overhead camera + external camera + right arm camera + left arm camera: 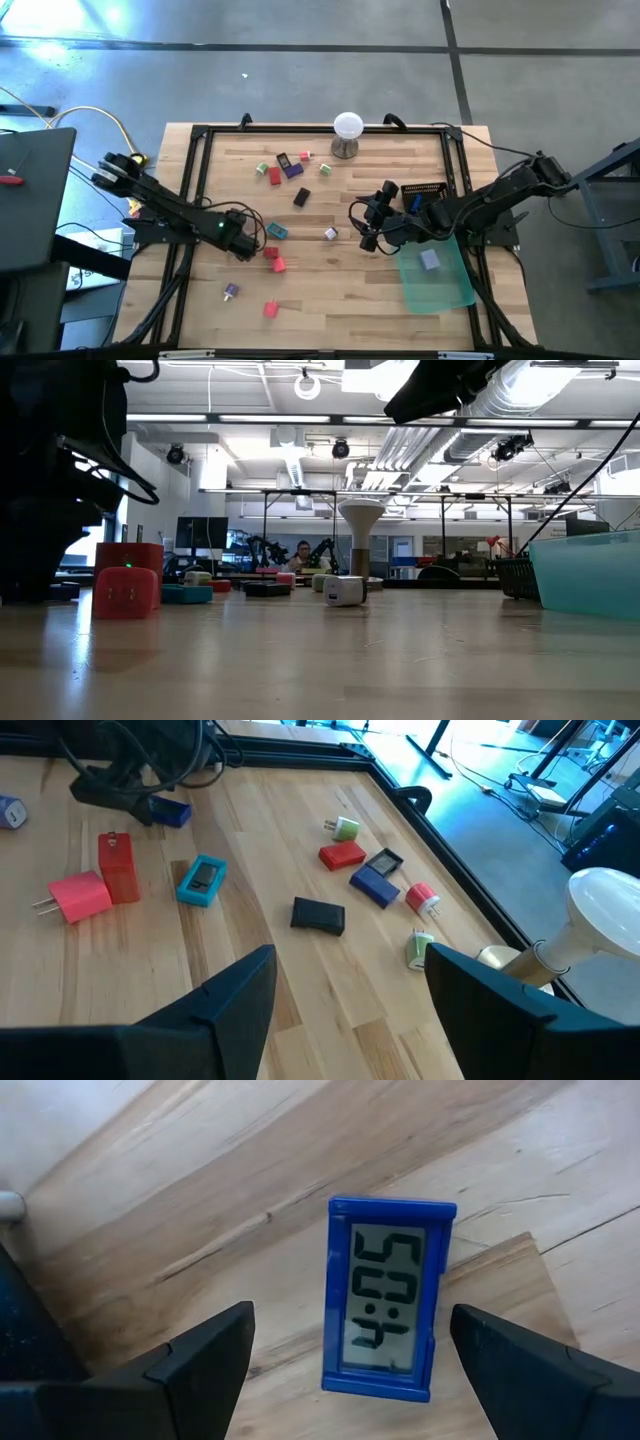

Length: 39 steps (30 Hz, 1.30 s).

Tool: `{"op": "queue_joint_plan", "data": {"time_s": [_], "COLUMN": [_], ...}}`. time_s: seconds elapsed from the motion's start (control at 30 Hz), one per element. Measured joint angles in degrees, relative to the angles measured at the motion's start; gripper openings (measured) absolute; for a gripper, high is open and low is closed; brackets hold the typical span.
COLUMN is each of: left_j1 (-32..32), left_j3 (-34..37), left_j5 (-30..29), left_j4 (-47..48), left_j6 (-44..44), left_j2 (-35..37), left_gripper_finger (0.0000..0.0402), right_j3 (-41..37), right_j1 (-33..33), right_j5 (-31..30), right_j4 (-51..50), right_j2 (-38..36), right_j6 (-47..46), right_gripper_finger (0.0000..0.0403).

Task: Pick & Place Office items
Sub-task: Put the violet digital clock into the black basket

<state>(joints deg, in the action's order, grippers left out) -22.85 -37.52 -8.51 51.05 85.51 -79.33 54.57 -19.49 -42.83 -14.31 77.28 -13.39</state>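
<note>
A pale wooden bench (330,280) framed by black rails stands on a grey concrete floor, with an open workshop behind it in the low view. At 9 o'clock the left claw (345,1365) hovers low over the boards, fingers spread wide and touching nothing, straddling a blue clock-like piece (387,1295) that lies flat between them. Just beside it, toward 3 o'clock, lie a teal piece (277,232) and two red pieces (273,259); a purple piece (231,291) and a further red one (270,309) sit near the front edge. Around 12 o'clock a cluster of office items (288,167) lies close to the white ball on a stand (347,133), with a black piece (301,197) and a lavender piece (330,234) nearer the centre. At 3 o'clock the right claw (345,990) hangs raised, spread and empty, next to the translucent green tray (455,290), which already holds one greyish piece (430,261). Risk, as a judgement: the blue piece lies thin and flat, so closing fingers may scrape the boards, or pinch it off-centre and skew it.
</note>
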Motion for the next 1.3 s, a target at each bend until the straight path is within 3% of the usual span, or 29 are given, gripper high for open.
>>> {"op": "queue_joint_plan", "data": {"time_s": [0.37,0.93,1.03,1.23,1.3], "left_j1": [0.0,1.1,1.1,0.0,-0.5], "left_j3": [0.0,0.0,0.0,-0.4,-0.3], "left_j5": [0.6,1.7,0.4,-1.8,-5.2], "left_j4": [-0.5,-3.9,-4.0,-3.3,-3.6], "left_j6": [-0.5,-0.9,-5.5,-4.7,-3.8], "left_j2": [-1.7,-1.8,-1.8,-0.8,0.3], "left_gripper_finger": [0.0316,0.0142,0.0138,0.0138,0.0138], "right_j3": [0.0,0.0,0.0,0.0,0.0], "right_j1": [0.0,0.0,0.0,0.0,0.0], "right_j5": [0.0,0.0,0.0,2.6,5.0], "right_j4": [0.0,0.0,0.0,0.2,0.5], "right_j2": [0.0,0.0,0.0,0.0,0.0], "right_j6": [0.0,0.0,0.0,0.1,0.2], "right_gripper_finger": [0.0245,0.0245,0.0245,0.0245,0.0245]}}
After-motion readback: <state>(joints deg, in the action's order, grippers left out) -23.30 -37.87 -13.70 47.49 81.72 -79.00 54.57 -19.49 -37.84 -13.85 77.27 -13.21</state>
